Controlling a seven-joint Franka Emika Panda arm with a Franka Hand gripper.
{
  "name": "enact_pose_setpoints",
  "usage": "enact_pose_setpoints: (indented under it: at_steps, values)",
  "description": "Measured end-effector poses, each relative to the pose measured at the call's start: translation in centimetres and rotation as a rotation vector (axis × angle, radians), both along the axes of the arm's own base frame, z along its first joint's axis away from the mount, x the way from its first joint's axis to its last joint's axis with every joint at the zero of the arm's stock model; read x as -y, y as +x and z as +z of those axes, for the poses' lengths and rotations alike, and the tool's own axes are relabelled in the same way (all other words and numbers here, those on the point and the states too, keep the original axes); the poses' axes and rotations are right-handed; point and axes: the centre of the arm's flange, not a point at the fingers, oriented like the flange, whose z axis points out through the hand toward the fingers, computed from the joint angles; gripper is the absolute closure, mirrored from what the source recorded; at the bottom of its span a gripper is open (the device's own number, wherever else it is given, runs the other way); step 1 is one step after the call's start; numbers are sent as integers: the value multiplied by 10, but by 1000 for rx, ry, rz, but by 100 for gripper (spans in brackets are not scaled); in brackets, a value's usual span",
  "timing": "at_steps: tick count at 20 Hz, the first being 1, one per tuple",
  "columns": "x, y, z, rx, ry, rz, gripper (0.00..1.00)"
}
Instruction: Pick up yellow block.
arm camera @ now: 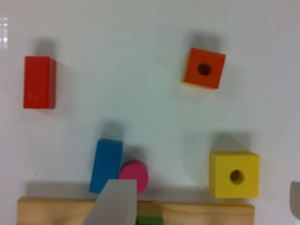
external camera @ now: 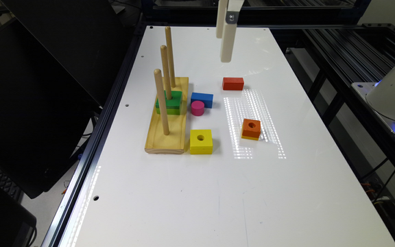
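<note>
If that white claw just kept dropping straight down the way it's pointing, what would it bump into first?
Probably the bare white table. The gripper hangs high, pointing down, seemingly over empty surface beyond the red block. Depth is uncertain: in the wrist view one finger overlaps the wooden peg base, the other shows just past the yellow block.

A white table (external camera: pixel 197 192) with a glossy top carries everything. Near its edge on the exterior view's left lies a wooden peg base (external camera: pixel 166 132), running along that edge. The yellow block (external camera: pixel 201 141) sits touching or just beside the base's near end. A blue block (external camera: pixel 202 100) and a pink cylinder (external camera: pixel 197 108) rest together beside the base, farther back. A red block (external camera: pixel 233 83) lies toward the far edge, and an orange block (external camera: pixel 251 129) sits nearer the middle, well apart from the others.
</note>
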Motion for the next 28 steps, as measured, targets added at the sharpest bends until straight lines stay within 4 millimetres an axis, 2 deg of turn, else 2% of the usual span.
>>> enact_pose_setpoints:
  at_steps: [8, 13, 19, 21, 26, 28]
  values:
    - [-22, 12, -1, 4, 8, 1, 0]
    - [-44, 11, 0, 7, 9, 1, 0]
    - [-44, 11, -1, 4, 10, 0, 0]
    - [-44, 12, -9, -3, 10, 2, 0]
    - [-44, 21, -42, -7, 10, 2, 0]
    - [-45, 22, -46, -8, 8, 0, 0]
